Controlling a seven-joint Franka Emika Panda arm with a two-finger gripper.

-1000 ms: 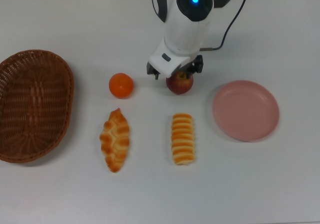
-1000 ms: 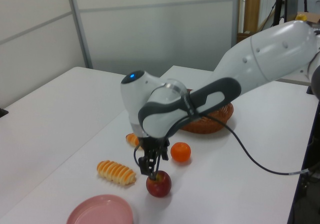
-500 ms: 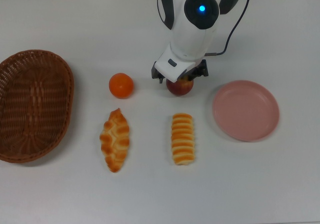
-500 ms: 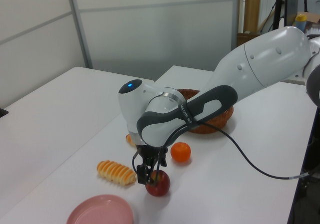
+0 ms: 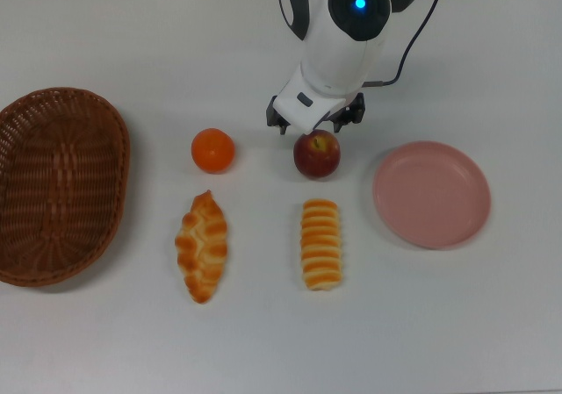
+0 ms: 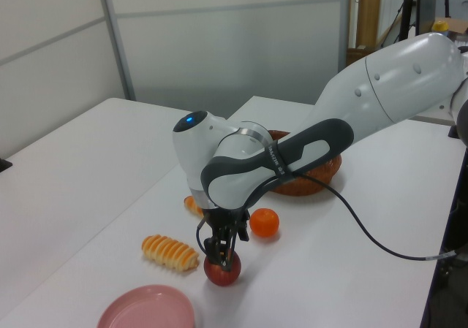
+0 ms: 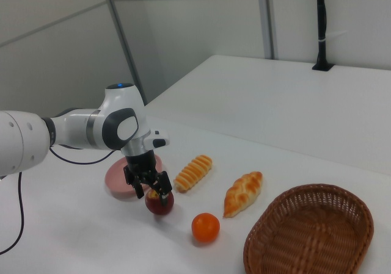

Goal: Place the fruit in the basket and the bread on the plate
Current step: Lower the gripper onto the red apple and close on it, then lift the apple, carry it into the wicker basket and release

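While the gripper [image 6: 221,254] is at the apple [image 5: 316,154], orange [image 5: 212,150] and roll [image 5: 320,244] lie near.

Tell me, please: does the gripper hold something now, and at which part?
No, it holds nothing. The gripper is down at the top of the apple, near its stem hollow, and the apple rests on the table. A closed hold is not visible.

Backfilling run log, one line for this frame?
phase: grasping apple | gripper: at apple's top | basket: empty | plate: empty
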